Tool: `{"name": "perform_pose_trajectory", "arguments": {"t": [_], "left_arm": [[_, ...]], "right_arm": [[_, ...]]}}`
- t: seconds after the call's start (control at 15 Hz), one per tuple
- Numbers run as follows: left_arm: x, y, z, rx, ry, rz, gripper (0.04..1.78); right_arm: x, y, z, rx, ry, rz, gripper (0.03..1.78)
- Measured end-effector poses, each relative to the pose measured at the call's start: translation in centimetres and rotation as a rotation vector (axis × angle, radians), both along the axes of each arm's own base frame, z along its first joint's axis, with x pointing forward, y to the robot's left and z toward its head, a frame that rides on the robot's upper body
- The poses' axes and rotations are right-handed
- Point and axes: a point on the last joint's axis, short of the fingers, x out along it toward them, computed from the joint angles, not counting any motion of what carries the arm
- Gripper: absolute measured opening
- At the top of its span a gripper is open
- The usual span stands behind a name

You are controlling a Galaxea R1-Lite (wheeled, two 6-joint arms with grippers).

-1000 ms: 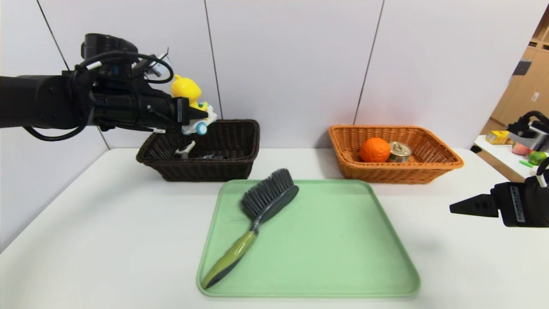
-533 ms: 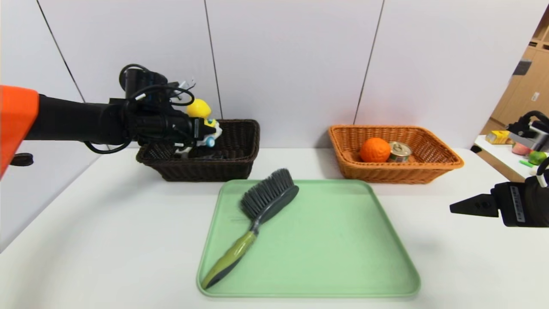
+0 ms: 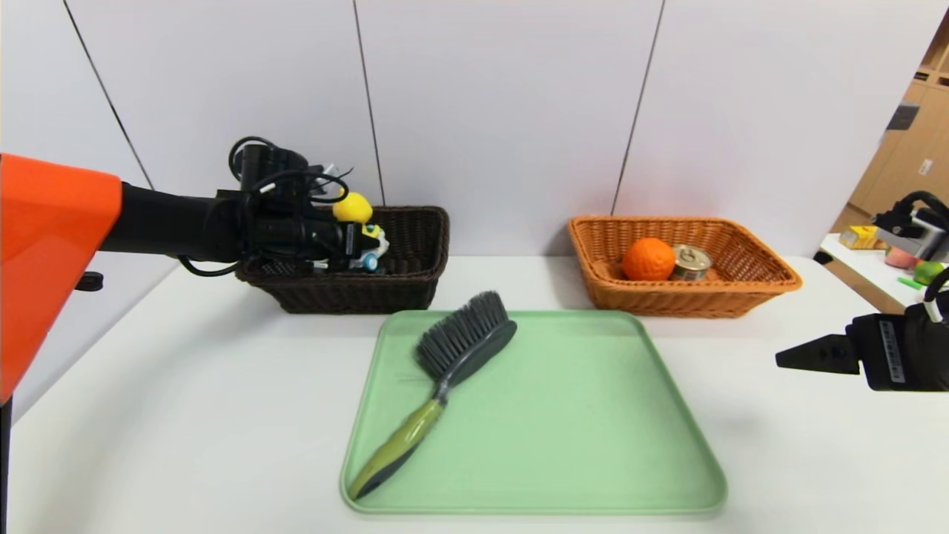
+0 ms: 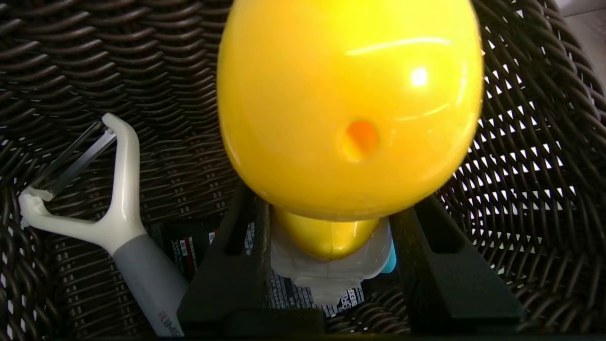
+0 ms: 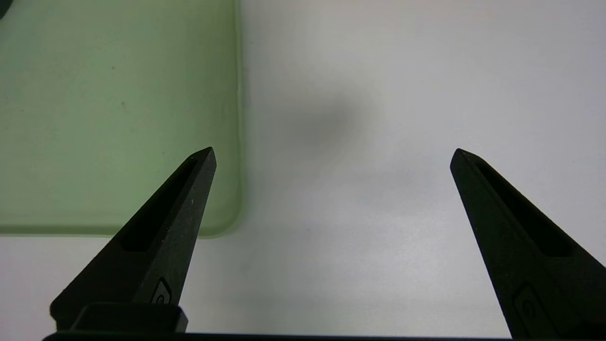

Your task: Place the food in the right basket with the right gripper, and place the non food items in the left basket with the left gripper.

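Observation:
My left gripper [image 3: 363, 245] is shut on a yellow duck toy [image 3: 352, 208] with a white and blue base, and holds it low inside the dark brown left basket [image 3: 356, 293]. In the left wrist view the toy [image 4: 350, 104] sits between the two black fingers [image 4: 236, 265] above the basket floor [image 4: 530, 142]. A grey brush with a green handle [image 3: 460, 348] lies on the green tray [image 3: 593, 445]. The orange right basket [image 3: 682, 302] holds an orange [image 3: 648, 259] and a tin can [image 3: 691, 262]. My right gripper [image 3: 778, 361] is open and empty above the table, right of the tray.
A white peeler with a grey handle [image 4: 120, 208] and a dark printed packet lie in the left basket under the toy. The tray's corner [image 5: 94, 118] shows beside my right gripper [image 5: 334, 151]. A side table with small items stands at the far right [image 3: 890, 259].
My left gripper has moved right and down with the toy, from above the left basket's rim to inside it. The right arm has not moved.

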Motion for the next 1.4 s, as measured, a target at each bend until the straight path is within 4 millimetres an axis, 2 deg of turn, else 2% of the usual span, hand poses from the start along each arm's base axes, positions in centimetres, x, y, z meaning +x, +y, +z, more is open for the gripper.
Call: {"name": "perform_pose_trajectory", "arguments": {"t": [0.33, 0.73, 0.87, 1.07, 1.2, 1.4], "left_arm": [[0.5, -0.1, 0.6, -0.004, -0.027, 0.001, 0.74], [0.5, -0.1, 0.5, -0.003, -0.025, 0.002, 1.24], [-0.1, -0.1, 2.0, -0.011, -0.055, 0.001, 1.34], [-3.2, -0.8, 8.0, -0.045, -0.167, -0.024, 1.45], [-7.0, -2.1, 12.0, -0.081, -0.172, -0.064, 1.51], [-13.7, -5.5, 15.3, -0.185, 0.012, -0.139, 1.57]], "right_arm": [[0.0, 0.1, 0.0, 0.001, 0.000, 0.004, 1.71], [-0.1, 0.1, 0.0, 0.001, 0.001, 0.002, 1.71], [-0.2, 0.0, 0.0, 0.002, 0.000, -0.001, 1.71], [-0.2, -0.1, 0.0, 0.004, 0.001, -0.007, 1.71], [-0.1, 0.0, -0.2, 0.005, 0.008, -0.003, 1.71], [0.1, 0.1, -0.4, 0.004, 0.019, 0.003, 1.71]]}}
